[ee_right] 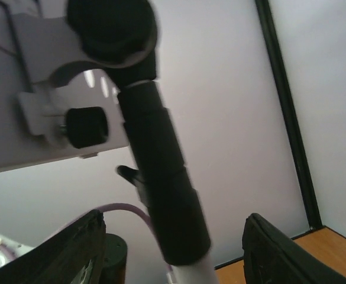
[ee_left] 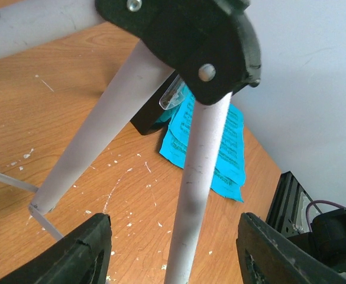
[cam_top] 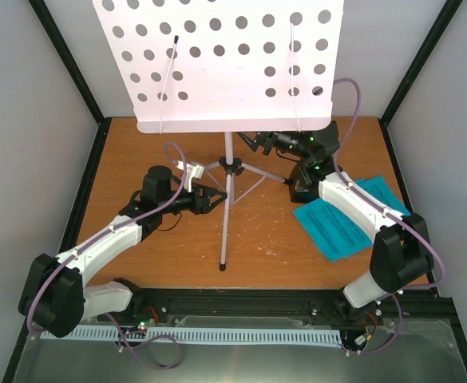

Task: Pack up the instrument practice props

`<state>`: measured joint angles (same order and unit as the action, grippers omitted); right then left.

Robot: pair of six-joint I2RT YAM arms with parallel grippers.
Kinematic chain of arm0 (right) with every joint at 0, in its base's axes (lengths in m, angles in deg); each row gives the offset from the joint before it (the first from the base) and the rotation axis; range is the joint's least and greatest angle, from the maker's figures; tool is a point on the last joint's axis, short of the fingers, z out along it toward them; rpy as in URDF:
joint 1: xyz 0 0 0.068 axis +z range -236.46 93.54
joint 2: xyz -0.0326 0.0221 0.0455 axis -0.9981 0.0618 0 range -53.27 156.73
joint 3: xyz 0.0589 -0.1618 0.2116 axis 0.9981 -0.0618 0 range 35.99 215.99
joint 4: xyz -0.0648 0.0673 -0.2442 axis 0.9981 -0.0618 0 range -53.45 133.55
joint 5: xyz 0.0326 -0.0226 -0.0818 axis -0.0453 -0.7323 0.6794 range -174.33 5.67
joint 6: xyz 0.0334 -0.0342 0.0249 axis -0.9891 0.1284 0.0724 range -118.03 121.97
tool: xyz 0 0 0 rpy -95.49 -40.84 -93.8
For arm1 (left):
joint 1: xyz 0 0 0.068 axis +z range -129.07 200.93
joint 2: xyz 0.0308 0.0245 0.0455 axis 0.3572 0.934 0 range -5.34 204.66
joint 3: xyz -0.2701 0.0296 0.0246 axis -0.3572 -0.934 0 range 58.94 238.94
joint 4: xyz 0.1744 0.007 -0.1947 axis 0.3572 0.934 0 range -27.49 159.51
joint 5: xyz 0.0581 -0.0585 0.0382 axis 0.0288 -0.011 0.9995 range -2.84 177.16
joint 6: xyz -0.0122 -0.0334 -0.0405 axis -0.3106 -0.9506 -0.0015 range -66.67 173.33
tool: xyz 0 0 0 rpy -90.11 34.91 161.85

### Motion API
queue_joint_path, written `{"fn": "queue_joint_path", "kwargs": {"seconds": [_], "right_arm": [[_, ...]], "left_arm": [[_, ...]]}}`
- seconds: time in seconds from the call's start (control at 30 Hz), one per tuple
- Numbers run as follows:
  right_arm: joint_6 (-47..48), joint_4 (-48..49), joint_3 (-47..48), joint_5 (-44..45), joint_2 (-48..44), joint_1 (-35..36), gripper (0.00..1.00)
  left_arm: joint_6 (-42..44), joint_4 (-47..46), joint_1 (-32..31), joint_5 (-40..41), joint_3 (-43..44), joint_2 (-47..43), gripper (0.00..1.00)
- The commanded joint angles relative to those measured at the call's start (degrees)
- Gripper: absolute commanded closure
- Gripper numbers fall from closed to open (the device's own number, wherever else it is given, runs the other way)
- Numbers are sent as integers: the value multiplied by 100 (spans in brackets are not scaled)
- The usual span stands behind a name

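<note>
With the stand upright on the table, you hold both jaw pairs wide, gripping nothing yet: left gripper astride its leg, right gripper astride its black collar, likely to steady and fold it.

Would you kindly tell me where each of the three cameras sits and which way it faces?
Top external: above and behind, looking down on the table, music stand and cyan pages; left arm and right arm show, bases at the bottom.
Left wrist: low beside the stand's tripod hub, facing across the table toward the pages; the left tool, open, straddles one leg.
Right wrist: aimed up the stand's black upper tube toward the desk mount; the right tool, open, straddles the tube.
Shared: top external and left wrist both show the pages.
</note>
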<state>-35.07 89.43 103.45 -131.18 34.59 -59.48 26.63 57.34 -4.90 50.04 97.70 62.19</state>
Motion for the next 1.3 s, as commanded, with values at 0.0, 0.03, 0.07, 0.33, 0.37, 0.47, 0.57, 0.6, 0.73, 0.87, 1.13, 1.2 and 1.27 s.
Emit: {"fn": "queue_joint_path", "kwargs": {"seconds": [0.0,0.03,0.07,0.33,0.37,0.47,0.57,0.6,0.73,0.87,1.13,1.2,1.27], "right_arm": [[596,-413,349,-621,96,121,37],[590,-429,391,-724,126,131,38],[566,-435,425,-798,145,138,38],[1038,-1235,803,-822,281,149,46],[1067,-1300,844,-822,311,149,47],[1196,-1516,993,-821,383,149,51],[1324,-1746,1114,-821,437,149,53],[1350,-1795,1137,-826,447,149,53],[1299,-1714,1183,-881,498,149,58],[1237,-1719,1280,-983,548,158,68],[1109,-1663,1330,-1264,460,171,97],[1171,-1762,1329,-1295,395,195,97],[1292,-1953,1333,-1311,323,236,97]], "left_arm": [[-77,-210,-37,-148,146,217,41],[-66,-212,-42,-154,171,291,42],[-45,-206,-45,-155,201,341,42],[11,-344,-49,-298,371,687,46],[7,-383,-53,-323,369,732,47],[2,-455,-56,-381,417,861,49],[2,-499,-63,-392,437,929,50],[6,-510,-63,-404,436,950,50],[20,-544,-64,-451,431,1077,56],[16,-590,-80,-400,404,1149,71],[172,-713,-81,-186,234,857,100],[247,-752,-81,-146,200,712,100],[358,-781,-80,-70,193,527,100]]}}
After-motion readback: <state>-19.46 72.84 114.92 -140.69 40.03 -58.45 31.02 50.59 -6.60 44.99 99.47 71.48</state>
